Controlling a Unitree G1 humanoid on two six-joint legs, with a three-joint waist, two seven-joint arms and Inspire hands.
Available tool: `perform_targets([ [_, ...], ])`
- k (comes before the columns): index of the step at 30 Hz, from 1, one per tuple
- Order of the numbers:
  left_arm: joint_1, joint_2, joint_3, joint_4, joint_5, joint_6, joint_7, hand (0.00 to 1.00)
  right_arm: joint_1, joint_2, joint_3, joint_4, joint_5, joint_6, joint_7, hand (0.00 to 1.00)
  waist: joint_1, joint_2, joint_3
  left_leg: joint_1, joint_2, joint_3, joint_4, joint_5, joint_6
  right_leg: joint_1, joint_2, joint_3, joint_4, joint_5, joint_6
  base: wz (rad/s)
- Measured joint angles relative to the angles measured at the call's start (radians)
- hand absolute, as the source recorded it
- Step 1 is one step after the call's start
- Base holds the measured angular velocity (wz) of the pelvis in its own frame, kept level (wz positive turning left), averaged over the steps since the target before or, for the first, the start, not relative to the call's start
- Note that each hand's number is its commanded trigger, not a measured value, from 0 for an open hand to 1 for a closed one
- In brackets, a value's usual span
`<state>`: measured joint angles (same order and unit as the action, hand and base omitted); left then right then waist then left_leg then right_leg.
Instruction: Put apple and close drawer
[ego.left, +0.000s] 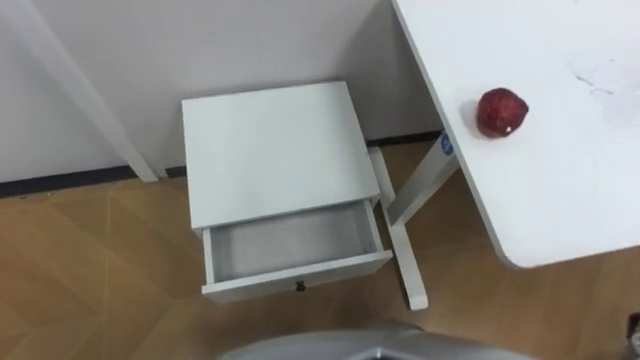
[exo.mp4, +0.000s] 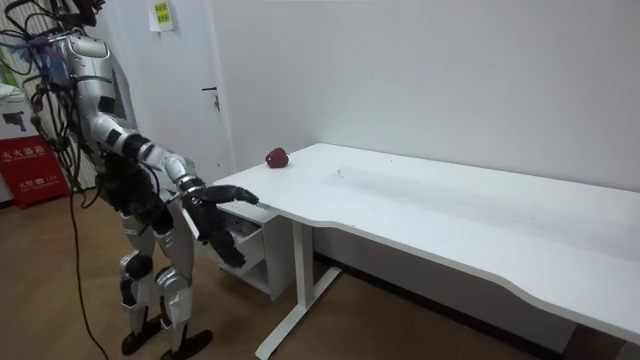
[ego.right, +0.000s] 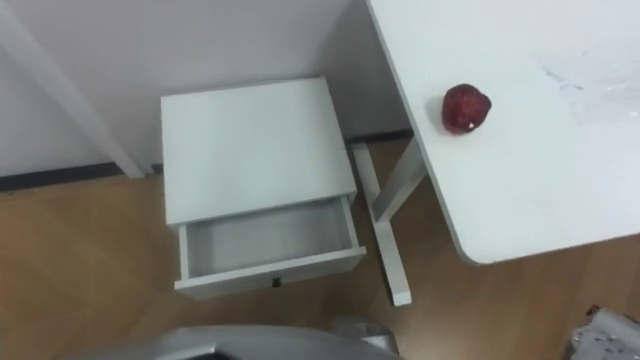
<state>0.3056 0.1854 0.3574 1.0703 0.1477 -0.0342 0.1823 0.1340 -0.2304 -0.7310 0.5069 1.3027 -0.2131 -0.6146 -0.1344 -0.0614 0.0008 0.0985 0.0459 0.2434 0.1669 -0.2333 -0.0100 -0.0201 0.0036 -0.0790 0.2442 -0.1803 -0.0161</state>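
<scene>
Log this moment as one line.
apple: on table, near corner | drawer: open, empty | right hand: open, by table edge | left hand: low, before cabinet

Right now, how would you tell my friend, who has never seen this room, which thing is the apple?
Find the big white table standing beside the small white cabinet with its open drawer. Near the table's edge on the cabinet's side sits the apple. It is the one round, dark red thing on that white top.
</scene>
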Motion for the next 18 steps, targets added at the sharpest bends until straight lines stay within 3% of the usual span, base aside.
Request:
perform_targets([
  [2, -0.003, 0.0, -0.01, 0.0, 0.001, -0.007, 0.001, 0.0, -0.014, -0.008, 0.005, -0.084, -0.112, -0.028, -0.067, 0.0, 0.004, -0.003, 0.0003, -0.002, 0.0, 0.0, 0.0, 0.0, 0.0, -0.001, -0.001, -0.003, -0.002, 0.0, 0.0, 0.0],
  [8, 0.0, 0.0, -0.046, 0.011, 0.012, -0.018, -0.016, 0.0, -0.015, -0.012, 0.024, -0.299, -0.454, -0.045, -0.181, 0.0, 0.024, -0.003, 0.0008, -0.004, 0.0, -0.001, -0.003, 0.0, 0.0, -0.006, -0.001, -0.004, -0.008, 0.0, 0.0, 0.0],
  [10, 0.0, 0.001, -0.061, 0.011, 0.014, -0.018, -0.017, 0.0, -0.015, -0.023, 0.052, -0.322, -0.535, -0.057, -0.194, 0.0, 0.031, -0.002, 0.0004, -0.003, 0.0, 0.0, -0.003, 0.0, 0.0, -0.002, -0.001, -0.005, -0.01, 0.0, 0.0, 0.0],
  [15, -0.018, 0.002, -0.088, 0.011, 0.019, -0.017, -0.026, 0.0, -0.018, -0.05, 0.162, -0.357, -0.736, -0.047, -0.202, 0.0, 0.06, -0.011, 0.002, -0.004, 0.0, -0.001, -0.003, 0.0, 0.0, -0.008, -0.001, -0.006, -0.007, 0.0, 0.0, 0.0],
  [18, -0.021, 0.006, -0.094, 0.012, 0.02, -0.015, -0.047, 0.0, -0.018, -0.07, 0.231, -0.375, -0.817, -0.045, -0.156, 0.0, 0.073, -0.014, 0.0018, -0.003, 0.0, -0.003, -0.003, 0.0, 0.0, -0.008, -0.002, -0.007, -0.008, 0.0, 0.0, 0.01],
])
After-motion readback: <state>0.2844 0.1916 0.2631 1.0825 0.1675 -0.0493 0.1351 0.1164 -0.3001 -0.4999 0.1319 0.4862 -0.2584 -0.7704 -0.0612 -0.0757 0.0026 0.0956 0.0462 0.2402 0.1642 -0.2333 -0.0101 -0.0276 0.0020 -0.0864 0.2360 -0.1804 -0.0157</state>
